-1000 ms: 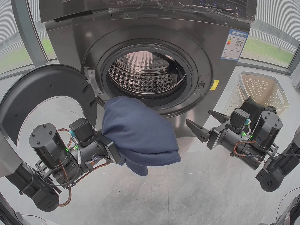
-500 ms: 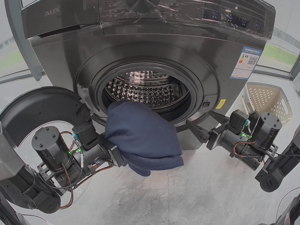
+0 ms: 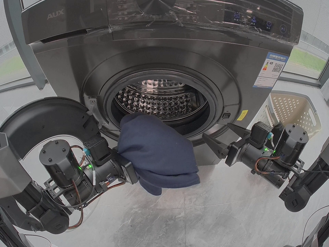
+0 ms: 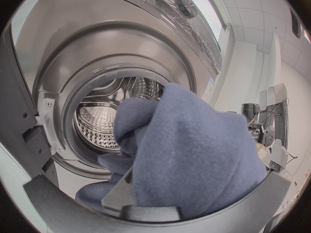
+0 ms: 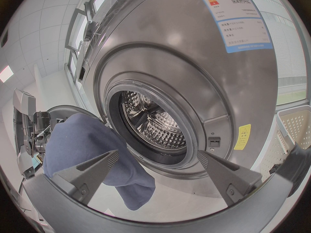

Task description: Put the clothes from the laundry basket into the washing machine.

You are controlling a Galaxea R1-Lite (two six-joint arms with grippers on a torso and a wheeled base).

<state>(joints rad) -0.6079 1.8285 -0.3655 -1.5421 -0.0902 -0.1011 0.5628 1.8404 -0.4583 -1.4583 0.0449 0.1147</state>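
At the foot of the washing machine (image 3: 164, 52), the left gripper (image 3: 132, 168) is clamped on a bundled navy garment (image 3: 157, 148), its fingers mostly buried in the cloth. The bundle is held off the floor, with its top in front of the lower lip of the round opening and a loose fold hanging below that lip. Across from it the right gripper (image 3: 216, 129) holds nothing, jaws spread wide and pointing at the lower right of the opening. The door (image 3: 44, 120) stands swung open to the left, just beside the left arm. Beyond the lip the steel drum (image 3: 161, 100) has no clothes in its visible part. The laundry basket (image 3: 294, 107) sits on the floor at the machine's right side.

The likely trouble is the hanging fold. If the garment is let go short of the drum, the fold could pull it back over the lip to the floor — or leave cloth draped across the rim, where the door would trap it. The left arm also risks knocking the open door.
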